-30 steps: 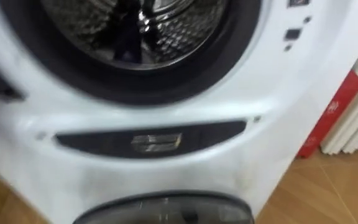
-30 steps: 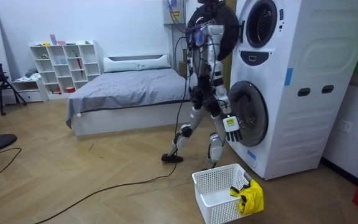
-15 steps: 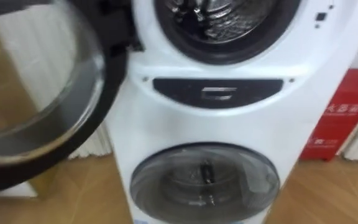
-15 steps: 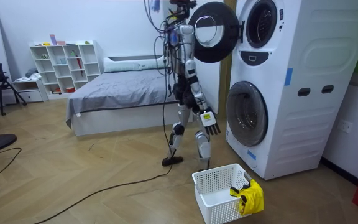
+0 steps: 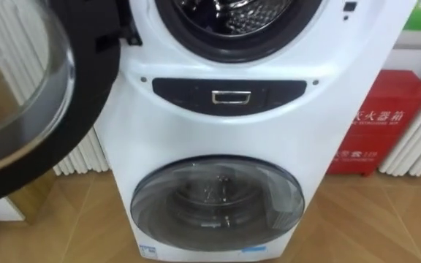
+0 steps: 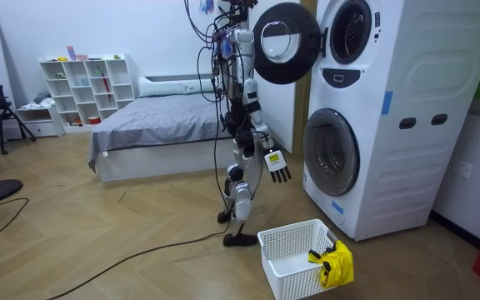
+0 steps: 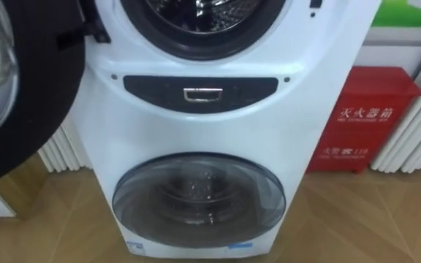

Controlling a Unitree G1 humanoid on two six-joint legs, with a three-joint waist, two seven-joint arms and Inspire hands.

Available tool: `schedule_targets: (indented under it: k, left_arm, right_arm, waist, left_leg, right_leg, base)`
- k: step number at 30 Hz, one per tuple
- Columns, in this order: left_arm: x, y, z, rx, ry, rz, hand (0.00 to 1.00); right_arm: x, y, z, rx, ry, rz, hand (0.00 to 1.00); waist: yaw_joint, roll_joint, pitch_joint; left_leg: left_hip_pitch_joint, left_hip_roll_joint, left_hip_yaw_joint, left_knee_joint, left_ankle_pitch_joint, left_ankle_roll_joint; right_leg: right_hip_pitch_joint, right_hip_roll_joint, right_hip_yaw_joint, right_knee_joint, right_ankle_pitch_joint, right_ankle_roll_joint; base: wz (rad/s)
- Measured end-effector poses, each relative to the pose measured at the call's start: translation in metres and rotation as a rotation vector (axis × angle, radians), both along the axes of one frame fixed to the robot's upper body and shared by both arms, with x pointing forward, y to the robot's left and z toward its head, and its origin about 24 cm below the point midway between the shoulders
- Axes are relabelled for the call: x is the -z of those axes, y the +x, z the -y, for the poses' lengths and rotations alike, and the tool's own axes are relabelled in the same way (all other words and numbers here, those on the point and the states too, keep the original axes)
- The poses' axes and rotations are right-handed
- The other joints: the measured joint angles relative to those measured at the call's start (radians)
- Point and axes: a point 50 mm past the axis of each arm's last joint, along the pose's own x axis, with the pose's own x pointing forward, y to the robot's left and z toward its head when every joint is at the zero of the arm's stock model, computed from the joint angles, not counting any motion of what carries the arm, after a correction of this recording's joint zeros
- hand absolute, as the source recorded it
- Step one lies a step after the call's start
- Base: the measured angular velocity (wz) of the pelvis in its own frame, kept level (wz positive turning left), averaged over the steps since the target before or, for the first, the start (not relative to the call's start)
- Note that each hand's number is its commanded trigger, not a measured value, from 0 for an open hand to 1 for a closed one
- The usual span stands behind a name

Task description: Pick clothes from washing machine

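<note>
Right hand hangs released and empty before the washing machine. Upper door stands open; drum looks bare. Yellow garment drapes the basket beside the machine. Unloading seems nearly complete.

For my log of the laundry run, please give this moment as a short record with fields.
upper door: open, swung to the robot's left
drum: no clothes seen in the part shown
lower door: shut
basket: on floor by the robot's feet, yellow cloth over its rim
right hand: hangs by the robot's side, fingers straight, holds nothing
</note>
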Motion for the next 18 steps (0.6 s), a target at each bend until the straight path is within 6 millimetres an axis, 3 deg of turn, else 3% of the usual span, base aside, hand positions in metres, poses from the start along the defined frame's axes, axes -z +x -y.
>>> schedule_targets:
  k: [3, 5, 7, 15, 18]
  left_arm:
    - [0.001, -0.01, -0.002, -0.045, -0.002, -0.016, 0.0]
    - [0.002, -0.015, -0.004, -0.111, -0.021, -0.019, 0.0]
    - [0.003, -0.017, -0.006, -0.15, -0.029, -0.018, 0.0]
    - [0.003, -0.035, -0.021, -0.416, -0.053, -0.011, 0.0]
    - [-0.002, -0.04, -0.041, -0.556, -0.032, 0.02, 0.0]
  right_arm:
    - [0.0, 0.001, 0.0, -0.013, -0.004, 0.001, 0.0]
    - [-0.002, 0.006, 0.001, -0.015, -0.007, 0.018, 0.0]
    - [-0.002, 0.007, 0.002, -0.012, -0.012, 0.021, 0.0]
    - [-0.001, -0.008, 0.01, 0.062, -0.018, -0.007, 0.0]
    - [-0.001, -0.018, 0.018, 0.11, -0.028, -0.016, 0.0]
  waist:
    - [0.013, 0.004, -0.0013]
    - [0.012, 0.011, -0.0028]
    - [0.01, 0.013, 0.0012]
    - [0.009, 0.014, 0.0046]
    - [0.01, 0.015, 0.0042]
  left_leg:
    - [-0.002, 0.003, -0.015, 0.014, 0.0, 0.0]
    - [0.0, 0.002, -0.035, 0.013, 0.0, 0.0]
    - [0.009, -0.001, -0.05, 0.009, 0.0, 0.0]
    - [0.044, -0.012, -0.062, -0.023, 0.001, -0.002]
    - [0.051, -0.015, -0.065, -0.024, 0.001, -0.002]
  right_leg:
    - [0.0, 0.002, 0.001, 0.002, -0.001, -0.003]
    - [0.005, 0.001, -0.024, 0.005, -0.001, -0.003]
    - [0.021, 0.0, -0.029, -0.001, -0.001, -0.003]
    - [0.061, -0.004, -0.036, -0.033, 0.0, 0.0]
    - [0.07, -0.005, -0.031, -0.045, 0.001, 0.002]
  base:
    - [-0.11]
    - [0.08]
    - [0.14]
    - [0.06]
    - [0.0]
